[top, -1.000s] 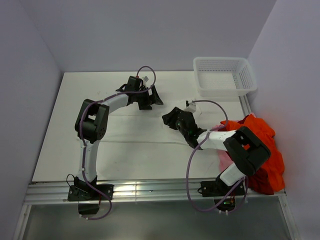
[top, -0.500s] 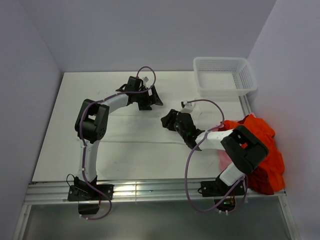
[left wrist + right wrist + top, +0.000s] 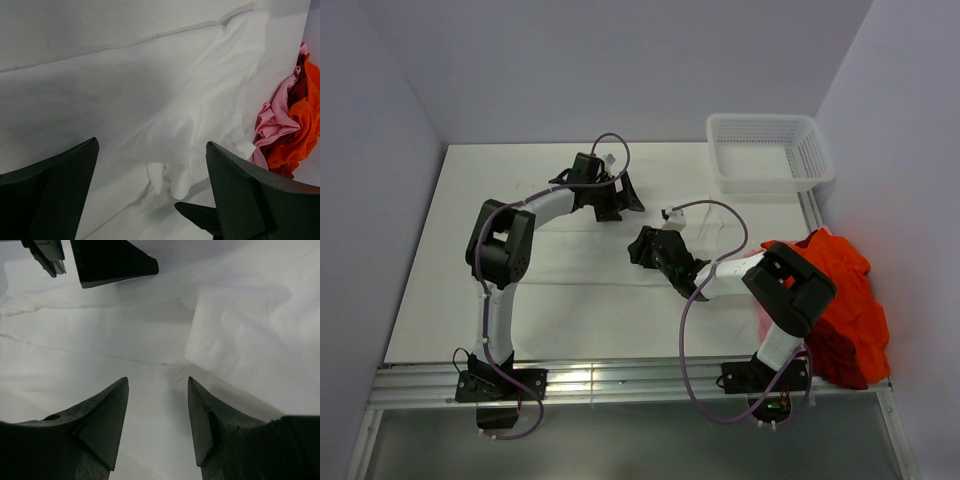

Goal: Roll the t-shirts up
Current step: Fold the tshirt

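White t-shirt [image 3: 590, 255] lies spread flat at ctr of the surface [image 3: 450, 320]. It's white on white, so the outline is faint. Long axis looks to run side to side across the surface, not sure.

Both arms are over it. Right gripper [image 3: 157, 381] is nearer the shirt's middle, fingers parted w/ nothing btw them, low over the cloth. A doubled-over flap [image 3: 240, 350] w/ a straight edge lies just beside those fingers, on the right in that cam.

Left gripper [image 3: 151, 146] is at the shirt's far edge, fingers spread wide and empty. A bunched, sleeve-like fold [image 3: 172, 177] sits just ahead, btw the two fingers.

Cloth is thin and limp w/ shallow wrinkles and some layers overlapping, so not fully smoothed.

Judgement: a roll needs an edge pinched first. R arm is closer to the flap's straight edge, L arm closer to the sleeve fold.

Orange-red t-shirts [image 3: 840, 300] are heaped at the surface's right edge by the R arm base, w/ some pink cloth [image 3: 272, 125] in the heap, well apart from both sets of fingers. Mesh basket [image 3: 770, 150] is in the far right corner.
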`<state>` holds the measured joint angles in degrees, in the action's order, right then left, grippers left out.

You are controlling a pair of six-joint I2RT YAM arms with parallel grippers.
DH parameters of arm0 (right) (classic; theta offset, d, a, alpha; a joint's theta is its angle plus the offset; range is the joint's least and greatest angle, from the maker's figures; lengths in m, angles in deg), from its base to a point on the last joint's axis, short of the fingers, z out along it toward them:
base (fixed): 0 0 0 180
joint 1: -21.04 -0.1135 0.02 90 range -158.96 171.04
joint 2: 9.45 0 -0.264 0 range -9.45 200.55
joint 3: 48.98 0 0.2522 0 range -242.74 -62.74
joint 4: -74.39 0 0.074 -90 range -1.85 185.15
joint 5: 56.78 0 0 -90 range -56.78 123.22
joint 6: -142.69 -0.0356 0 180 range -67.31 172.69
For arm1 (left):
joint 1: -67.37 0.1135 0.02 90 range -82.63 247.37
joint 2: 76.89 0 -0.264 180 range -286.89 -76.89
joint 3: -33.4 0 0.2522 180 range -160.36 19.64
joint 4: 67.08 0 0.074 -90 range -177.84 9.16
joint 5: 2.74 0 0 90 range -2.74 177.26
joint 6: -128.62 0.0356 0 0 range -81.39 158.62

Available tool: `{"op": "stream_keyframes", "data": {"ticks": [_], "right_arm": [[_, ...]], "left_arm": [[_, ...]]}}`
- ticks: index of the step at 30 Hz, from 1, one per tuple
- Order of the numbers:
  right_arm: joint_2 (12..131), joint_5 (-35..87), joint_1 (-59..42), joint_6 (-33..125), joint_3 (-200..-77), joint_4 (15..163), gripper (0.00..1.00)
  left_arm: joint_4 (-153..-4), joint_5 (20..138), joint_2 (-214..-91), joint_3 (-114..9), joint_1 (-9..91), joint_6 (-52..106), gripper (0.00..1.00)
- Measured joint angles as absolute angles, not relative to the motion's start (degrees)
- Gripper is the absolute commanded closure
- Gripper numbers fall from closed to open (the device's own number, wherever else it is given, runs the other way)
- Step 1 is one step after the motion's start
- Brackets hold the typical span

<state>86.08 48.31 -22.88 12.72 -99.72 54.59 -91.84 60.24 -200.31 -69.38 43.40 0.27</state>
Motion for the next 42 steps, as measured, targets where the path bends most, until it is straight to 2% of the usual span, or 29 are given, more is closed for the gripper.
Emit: {"op": "stream_keyframes", "data": {"ticks": [24, 42], "right_arm": [[89.92, 58.32, -22.84, 12.57, -108.41, 67.04, 0.45], [92.98, 61.45, -22.27, 15.06, -112.39, 70.35, 0.54]], "left_arm": [[-92.48, 60.37, -199.58, -69.35, 43.42, 0.33, 0.05], [-92.72, 60.39, -199.13, -69.35, 43.47, 0.51, 0.05]]}}
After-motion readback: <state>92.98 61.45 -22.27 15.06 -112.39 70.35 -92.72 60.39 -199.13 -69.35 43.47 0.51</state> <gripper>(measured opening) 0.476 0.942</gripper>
